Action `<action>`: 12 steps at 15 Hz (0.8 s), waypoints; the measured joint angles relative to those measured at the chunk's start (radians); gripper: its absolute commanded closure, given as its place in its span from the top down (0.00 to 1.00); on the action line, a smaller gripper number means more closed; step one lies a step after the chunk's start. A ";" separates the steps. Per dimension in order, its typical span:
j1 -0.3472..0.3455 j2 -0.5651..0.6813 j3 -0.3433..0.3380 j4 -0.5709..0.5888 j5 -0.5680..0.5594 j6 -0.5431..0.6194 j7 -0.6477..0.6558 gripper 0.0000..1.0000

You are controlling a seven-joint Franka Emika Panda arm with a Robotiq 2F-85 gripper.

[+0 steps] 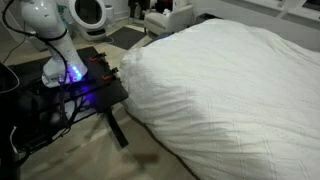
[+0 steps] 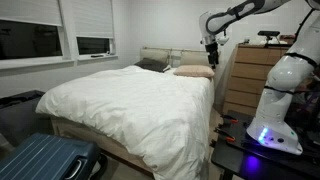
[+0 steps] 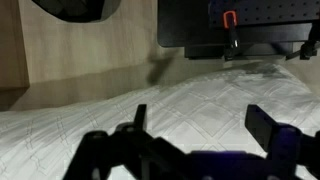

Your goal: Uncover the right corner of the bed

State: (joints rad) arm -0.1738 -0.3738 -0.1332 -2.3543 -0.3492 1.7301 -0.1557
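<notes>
Wrist view: gripper (image 3: 200,130) at the bottom of frame, jaws spread wide, nothing between them. The two dark fingers (image 3: 268,125) stand well apart.

Directly beneath is the white quilted duvet (image 3: 150,100), not touched. Its edge crosses the view from side to side, roughly in line with the gap between the jaws.

Beyond the edge is wood floor (image 3: 90,50), then the black table (image 3: 250,25) with a red clamp.

In an exterior view the gripper (image 2: 212,47) hangs high on the raised arm, well above the bed (image 2: 120,95).

The corner (image 1: 135,85) is the bulge of bedding just beside the table. It is fully covered: no mattress or frame post shows. In the opposite exterior view it is the draped fold (image 2: 190,135) nearest the robot base.

Judgement: the corner lies below the jaws and toward the table side, so the coming move is mostly a descent. The duvet hem at the corner runs along the table edge, so a pinch across that hem should suit. There is only one arm.
</notes>
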 measured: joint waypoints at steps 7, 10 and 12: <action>0.017 0.018 0.000 -0.003 0.000 0.000 0.000 1.00; 0.042 0.050 0.003 -0.008 0.000 0.003 0.000 1.00; 0.059 0.075 0.008 -0.017 0.000 0.018 0.000 1.00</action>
State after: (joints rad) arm -0.1147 -0.2991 -0.1254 -2.3717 -0.3490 1.7485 -0.1556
